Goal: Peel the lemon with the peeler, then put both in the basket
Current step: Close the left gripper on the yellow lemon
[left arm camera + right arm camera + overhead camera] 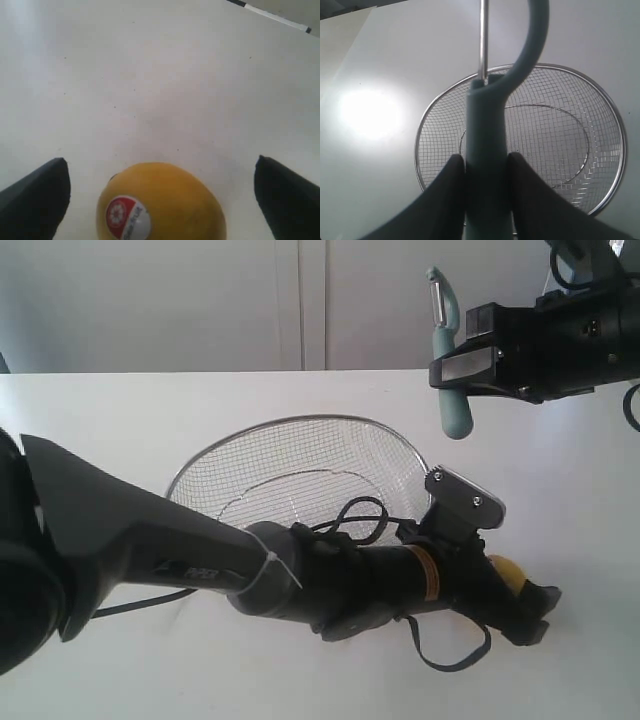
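The slim peeler with pale teal handle and curved metal blade (pixel 455 412) is clamped upright in the right gripper (pixel 462 370), held aloft near the wide silver wire-mesh basket (pixel 300 423); the small round yellow lemon (pixel 160 202) is seen on the white table (pixel 150 75) between the spread fingers of the left gripper (pixel 161 200). The lemon is judged not yet grasped; closing on it is called for before peeling.

Reads "PIPER" in pale letters on the dark left arm (pixel 190 573). Carries a red-and-white sticker (pixel 127 218) on the lemon (pixel 170 192), with a white emblem; lettering below too blurred to read.
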